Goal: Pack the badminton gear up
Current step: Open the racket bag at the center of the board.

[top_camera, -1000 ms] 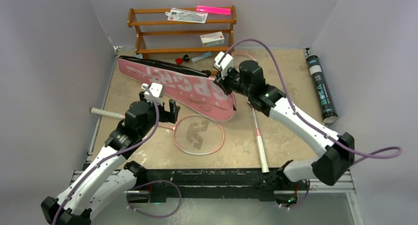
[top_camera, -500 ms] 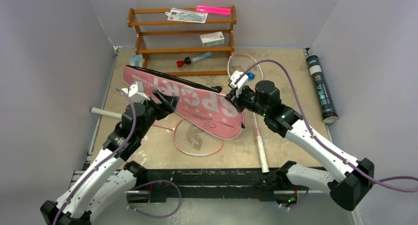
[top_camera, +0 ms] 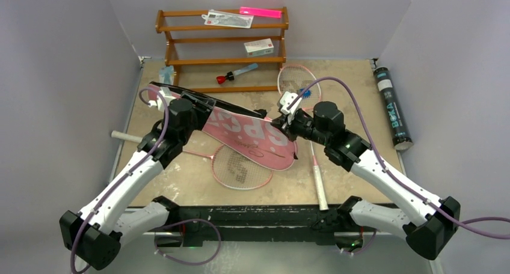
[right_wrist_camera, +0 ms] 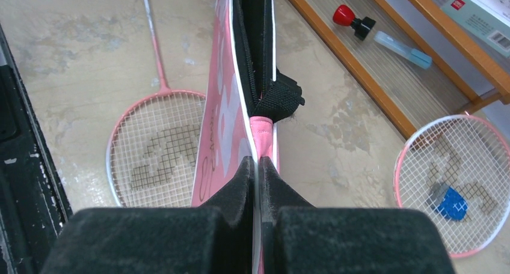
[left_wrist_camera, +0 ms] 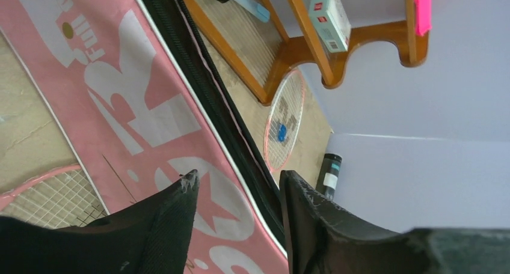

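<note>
The long pink bag [top_camera: 246,130] lettered SPORT lies slantwise, tipped up on edge, its black zip opening along the far side. It also shows in the left wrist view [left_wrist_camera: 138,106] and the right wrist view [right_wrist_camera: 225,106]. My right gripper [top_camera: 281,121] [right_wrist_camera: 257,163] is shut on the bag's right end. My left gripper [top_camera: 201,115] [left_wrist_camera: 237,181] is open, its jaws on either side of the bag's zip edge. One pink racket [top_camera: 240,169] [right_wrist_camera: 156,142] lies partly under the bag. The second racket [top_camera: 294,79] [right_wrist_camera: 457,178] lies behind right. The black BOKA tube [top_camera: 391,109] lies far right. No white shuttlecock is in view.
The brown wooden rack [top_camera: 222,39] stands against the back wall with a small white box [top_camera: 258,46] on it. A red-capped item [top_camera: 225,77] lies under it. A small blue thing [top_camera: 305,94] rests on the second racket's strings. Walls close both sides.
My right gripper pulled the bag's end nearer, over the first racket. My left gripper swung away from me to the bag's zip edge.
</note>
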You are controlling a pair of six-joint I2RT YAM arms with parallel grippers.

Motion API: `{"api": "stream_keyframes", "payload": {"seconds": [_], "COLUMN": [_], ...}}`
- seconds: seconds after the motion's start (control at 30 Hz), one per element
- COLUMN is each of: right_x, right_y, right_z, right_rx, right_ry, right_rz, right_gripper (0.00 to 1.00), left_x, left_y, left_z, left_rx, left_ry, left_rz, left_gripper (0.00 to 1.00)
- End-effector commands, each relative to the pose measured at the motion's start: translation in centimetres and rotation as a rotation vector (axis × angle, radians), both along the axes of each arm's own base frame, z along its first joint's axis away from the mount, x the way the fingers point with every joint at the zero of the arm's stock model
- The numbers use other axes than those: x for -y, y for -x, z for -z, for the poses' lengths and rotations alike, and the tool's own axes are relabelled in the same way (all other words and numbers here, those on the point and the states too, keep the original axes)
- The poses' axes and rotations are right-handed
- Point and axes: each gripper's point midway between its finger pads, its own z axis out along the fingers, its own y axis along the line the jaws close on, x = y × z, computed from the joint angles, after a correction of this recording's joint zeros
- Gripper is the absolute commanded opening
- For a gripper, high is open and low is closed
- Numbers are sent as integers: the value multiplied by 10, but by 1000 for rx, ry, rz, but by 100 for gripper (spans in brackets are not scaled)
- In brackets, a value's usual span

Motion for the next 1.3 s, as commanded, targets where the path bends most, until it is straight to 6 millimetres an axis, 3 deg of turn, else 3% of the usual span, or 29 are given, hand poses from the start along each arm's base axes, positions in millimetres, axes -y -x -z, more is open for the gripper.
{"api": "stream_keyframes", "payload": {"seconds": [0.0,0.33,0.6,0.77,0.83,0.9,0.97,1.13,1.27], "right_x": [-12,-19,-19,-19,-21,-22,-26,-40,-71], "right_y": [9,16,16,17,20,25,30,20,12], "right_z": [-22,-17,-19,-21,-25,-25,-33,-62,-53], "right_rx": [72,68,75,73,73,49,26,-109,-201], "right_ry": [-58,-48,-45,-46,-55,-58,-75,-131,-46], "right_rz": [-81,-120,-122,-124,-138,-157,-180,-117,-62], "right_gripper": [0,0,0,0,12,32,46,61,73], "left_x": [-6,-3,-5,-1,-3,-7,-10,-16,-15], "left_y": [-8,-16,-11,4,12,21,28,40,44], "left_z": [-1,27,49,60,63,66,70,77,75], "left_rx": [-32,-100,-145,-174,-174,-173,-161,-128,-92], "left_ry": [69,97,103,123,126,121,102,51,64], "left_rz": [-61,-46,-45,-5,1,5,21,55,70], "left_gripper": [48,43,20,3,0,0,0,0,0]}}
